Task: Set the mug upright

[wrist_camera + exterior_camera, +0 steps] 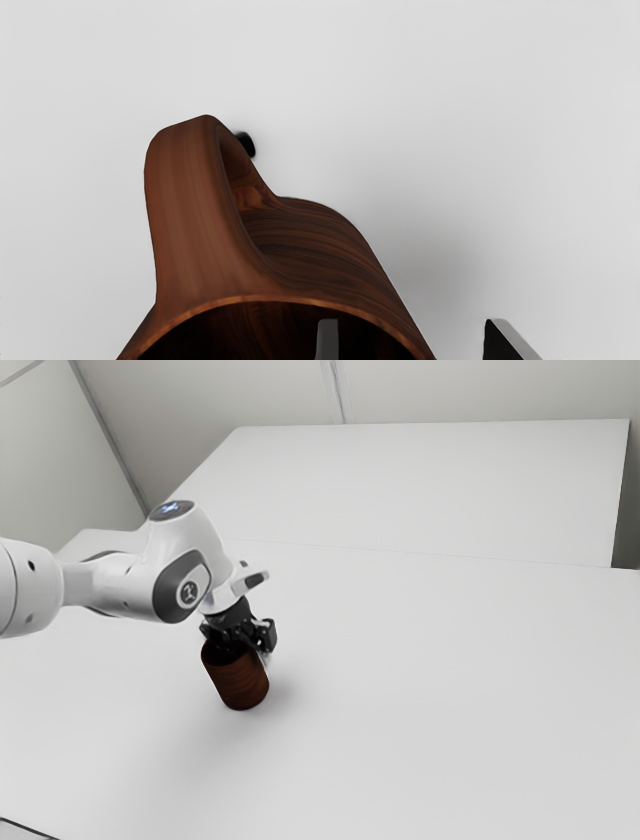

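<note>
In the exterior view, left of centre and below the middle, you have one brown wood-grained cylindrical mug (238, 682) on the white flat surface (400, 710), its mouth toward the black two-finger end effector (252, 649). That view also gives you one white jointed arm (110, 582). Your wrist view adds the mug's one looped handle (180, 200), a small black shape (247, 145) beyond it, and two fingers (328, 340) standing apart: one across the mouth, one outside the wall. The mug's depths are too dark to tell contents.
</note>
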Motion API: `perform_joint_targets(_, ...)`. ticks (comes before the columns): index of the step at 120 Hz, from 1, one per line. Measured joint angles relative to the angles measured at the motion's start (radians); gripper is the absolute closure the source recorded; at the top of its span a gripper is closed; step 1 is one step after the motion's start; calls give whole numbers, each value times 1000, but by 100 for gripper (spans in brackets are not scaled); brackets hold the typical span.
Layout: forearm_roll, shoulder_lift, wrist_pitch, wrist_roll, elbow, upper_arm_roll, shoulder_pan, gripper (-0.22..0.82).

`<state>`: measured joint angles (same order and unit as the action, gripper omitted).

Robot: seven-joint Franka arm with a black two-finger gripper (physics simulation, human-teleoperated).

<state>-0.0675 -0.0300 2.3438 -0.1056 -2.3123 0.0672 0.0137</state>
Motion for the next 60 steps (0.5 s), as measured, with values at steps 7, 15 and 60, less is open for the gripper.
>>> perform_joint_targets(7,-1,-14,-2,2,1,0,3,28)
perform_joint_targets(15,-1,-25,-7,4,4,0,9,23)
perform_joint_targets(60,-14,-66,-96,14,62,0,14,7)
